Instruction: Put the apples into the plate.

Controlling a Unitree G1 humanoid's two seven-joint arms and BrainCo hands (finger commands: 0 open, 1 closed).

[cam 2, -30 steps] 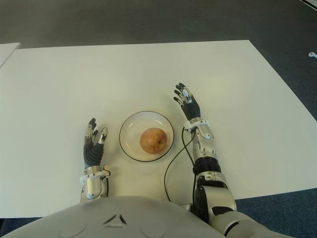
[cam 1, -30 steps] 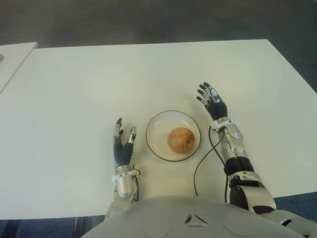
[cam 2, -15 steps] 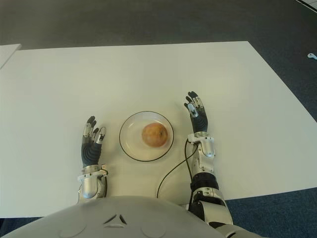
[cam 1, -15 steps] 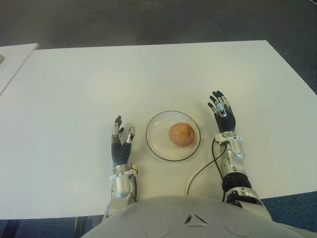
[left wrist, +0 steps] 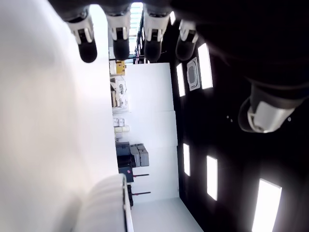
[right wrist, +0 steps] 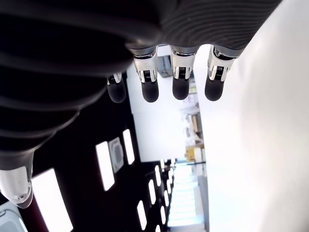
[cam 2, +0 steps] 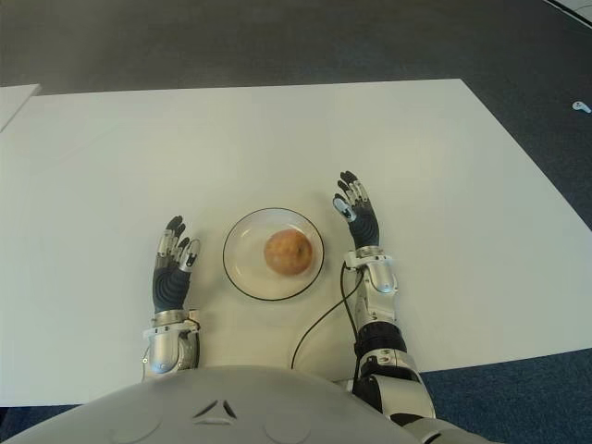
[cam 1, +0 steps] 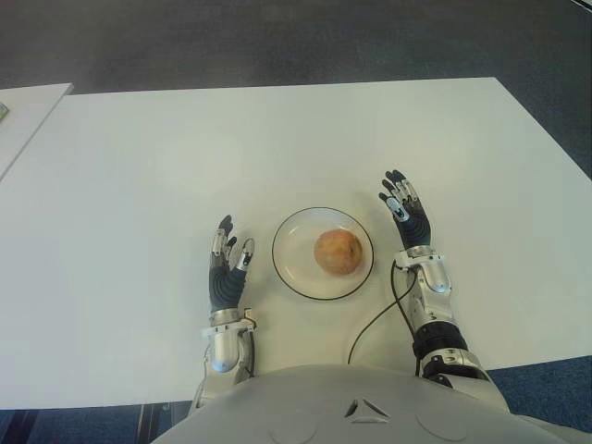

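White table (cam 1: pixel 277 139), plate (cam 1: pixel 294 268) near its front edge, black cable (cam 1: pixel 370 319) beside it

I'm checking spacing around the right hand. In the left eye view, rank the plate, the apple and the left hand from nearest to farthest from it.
Measured from the right hand:
1. Plate, its rim just to the hand's left.
2. Apple, in the plate's middle.
3. Left hand, beyond the plate's far side.

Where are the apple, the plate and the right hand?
apple (cam 1: pixel 338 252), left eye view, middle of the fruit.
plate (cam 1: pixel 294 259), left eye view, bare inner surface left of the apple.
right hand (cam 1: pixel 405 211), left eye view, the palm.
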